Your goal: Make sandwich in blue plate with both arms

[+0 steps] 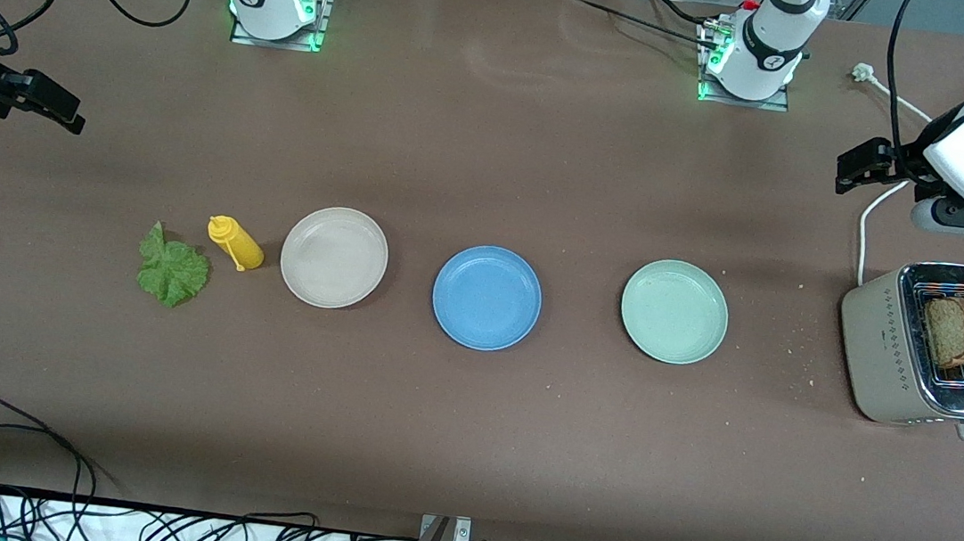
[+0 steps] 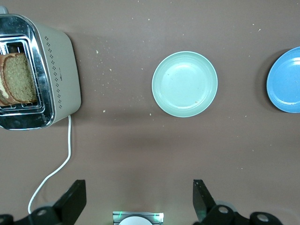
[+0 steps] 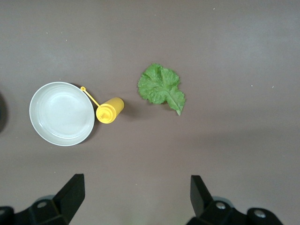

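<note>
Blue plate [image 1: 486, 298] sits bare between beige plate [image 1: 334, 257] and green plate [image 1: 674, 311]; bread [image 1: 962, 332] in toaster [image 1: 926, 346], lettuce [image 1: 171, 267] by mustard bottle [image 1: 235, 243]. Left pincer [image 2: 139, 199] and right pincer [image 3: 136, 197] hang apart, waiting.

We are seeing even, bright overhead light — soft shadows hugging the plates, glare glinting off the toaster [image 1: 931, 349] top, focus holding sharp.

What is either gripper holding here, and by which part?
Nothing. The left gripper and the right gripper both hang open and empty over bare table.
</note>
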You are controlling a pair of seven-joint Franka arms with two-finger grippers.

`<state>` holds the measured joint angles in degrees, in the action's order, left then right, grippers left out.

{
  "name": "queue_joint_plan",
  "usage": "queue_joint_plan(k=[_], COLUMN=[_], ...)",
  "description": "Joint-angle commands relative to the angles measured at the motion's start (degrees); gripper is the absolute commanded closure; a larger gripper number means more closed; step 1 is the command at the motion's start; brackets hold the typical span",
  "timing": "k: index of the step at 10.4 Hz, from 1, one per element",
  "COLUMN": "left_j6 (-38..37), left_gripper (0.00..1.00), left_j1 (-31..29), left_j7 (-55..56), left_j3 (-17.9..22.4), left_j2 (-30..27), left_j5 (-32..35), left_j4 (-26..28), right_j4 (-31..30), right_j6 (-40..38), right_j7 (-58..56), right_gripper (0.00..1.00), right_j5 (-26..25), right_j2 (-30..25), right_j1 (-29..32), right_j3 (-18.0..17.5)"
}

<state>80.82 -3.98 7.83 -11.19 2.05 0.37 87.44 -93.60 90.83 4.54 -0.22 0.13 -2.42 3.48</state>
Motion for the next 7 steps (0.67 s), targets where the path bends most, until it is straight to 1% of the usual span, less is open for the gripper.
queue_joint_plan(k=[1, 6, 7], left_j6=[-0.6, -0.6, -0.6], left_gripper=[0.00, 0.00, 0.00], left_j1=[0.1, 0.3, 0.4], left_j7=[0.4, 0.4, 0.4], left_j3=[-0.1, -0.3, -1.3], left_j2=[-0.5, -0.6, -0.4], left_j5=[0.7, 0.7, 0.8], left_j4=[-0.2, -0.5, -0.4], right_j4=[1.0, 1.1, 1.1], right_j6=[-1.5, -1.5, -1.5], right_j7=[0.0, 0.2, 0.2], right_gripper=[0.00, 0.00, 0.00], right_j5=[0.0, 0.0, 0.0], right_j2=[0.0, 0.0, 0.0], right_j1=[0.0, 0.0, 0.0], right_j3=[-0.1, -0.1, -0.1])
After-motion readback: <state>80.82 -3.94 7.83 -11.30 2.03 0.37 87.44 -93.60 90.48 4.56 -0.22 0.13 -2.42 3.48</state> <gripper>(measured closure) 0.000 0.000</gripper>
